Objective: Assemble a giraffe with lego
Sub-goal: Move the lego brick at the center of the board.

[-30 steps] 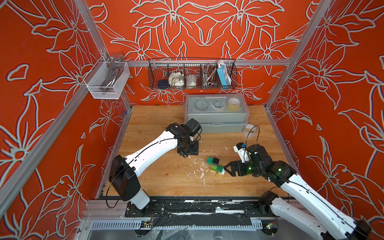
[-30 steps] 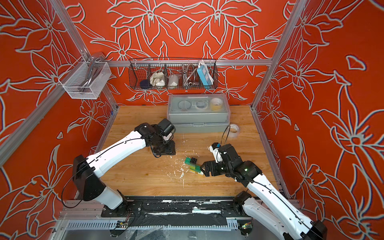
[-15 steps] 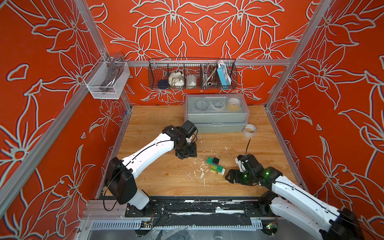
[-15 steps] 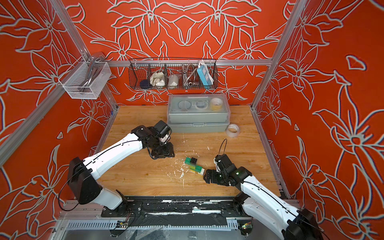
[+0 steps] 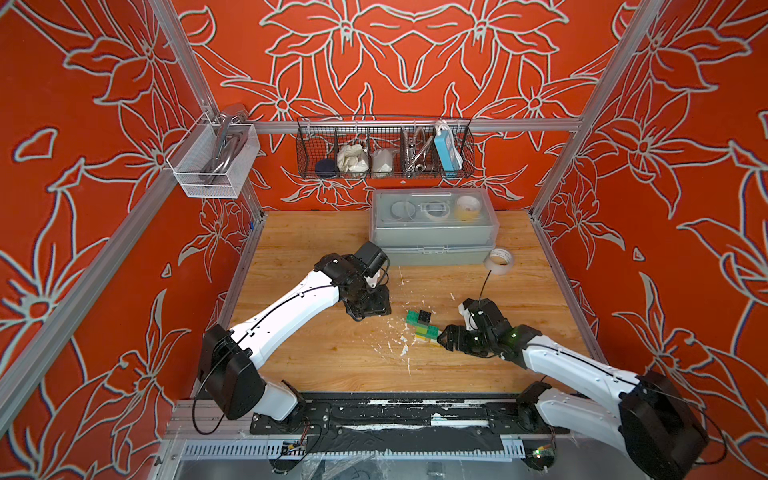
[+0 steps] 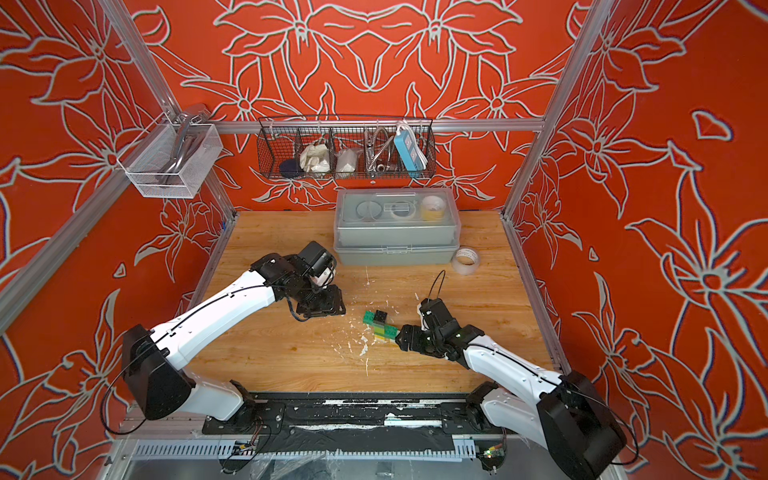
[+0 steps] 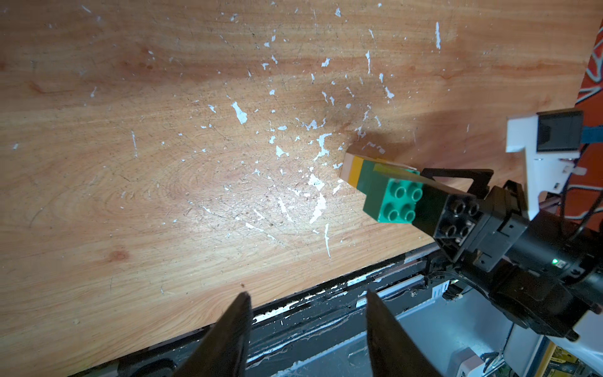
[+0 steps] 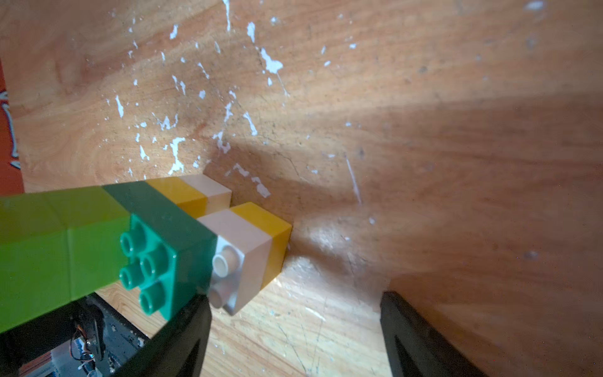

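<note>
Giraffe (image 5: 424,328) stands on its feet on the table (image 5: 316,353), well out from the front of the grey box (image 5: 432,237), on the robot's side of it. All colours accounted for: white and yellow legs, dark green body, lime neck, dark green head, black cap (image 7: 456,218) on top. The build looks complete. One flaw shows in the right wrist view: the white brick (image 8: 241,248) of the near leg juts out from under the body, some of its studs bare. Right gripper (image 8: 293,298) sits low, to the right of the giraffe, spread wide and clamping nothing. One finger (image 8: 182,326) lies right by that leg, contact not discernible. Left gripper (image 7: 306,293) hangs to the left of the giraffe, jaws moderately apart, empty, clear of the figure. The step in hand reads as a last grip low on the legs, to square or steady the figure. The figure is tall on a narrow footing, so a sideways nudge from one finger would likely tip it. The leg should lie midway between both fingers before they close, so both meet it together. Grip kept low, near the feet, and slow. The left gripper could brace the head from the left side if pressing is needed.
</note>
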You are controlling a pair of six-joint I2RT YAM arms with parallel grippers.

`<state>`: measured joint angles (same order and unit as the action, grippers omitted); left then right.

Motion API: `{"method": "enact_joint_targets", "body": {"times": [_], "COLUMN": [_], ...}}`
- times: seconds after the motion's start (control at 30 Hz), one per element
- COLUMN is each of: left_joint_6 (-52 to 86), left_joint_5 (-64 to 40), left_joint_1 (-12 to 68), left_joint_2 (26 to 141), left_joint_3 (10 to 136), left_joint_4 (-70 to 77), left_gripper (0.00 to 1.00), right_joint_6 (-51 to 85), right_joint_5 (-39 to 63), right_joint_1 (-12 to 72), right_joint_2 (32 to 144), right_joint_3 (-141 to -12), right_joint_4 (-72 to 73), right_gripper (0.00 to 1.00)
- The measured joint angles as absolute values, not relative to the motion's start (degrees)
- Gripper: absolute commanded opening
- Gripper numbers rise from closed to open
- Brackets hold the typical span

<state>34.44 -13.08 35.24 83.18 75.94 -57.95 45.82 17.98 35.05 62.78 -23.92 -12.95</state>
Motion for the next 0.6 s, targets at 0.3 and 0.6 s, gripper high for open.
{"method": "enact_joint_targets", "body": {"times": [0.3, 0.6], "left_joint_6": [34.1, 34.1], "left_joint_5": [-13.0, -13.6], "left_joint_1": [33.6, 30.5], "left_joint_2": [82.7, 80.5], "left_joint_3": [75.9, 72.3], "left_joint_4": [-58.2, -58.1], "left_gripper": [0.55, 0.55], "right_joint_6": [44.9, 37.2], "right_joint_5": [20.5, 20.6], "right_joint_1": [35.0, 35.3], "right_joint_2": [68.1, 53.4], "right_joint_3": [-25.4, -25.4], "right_joint_4": [-6.7, -16.4], "right_gripper": [0.87, 0.91]}}
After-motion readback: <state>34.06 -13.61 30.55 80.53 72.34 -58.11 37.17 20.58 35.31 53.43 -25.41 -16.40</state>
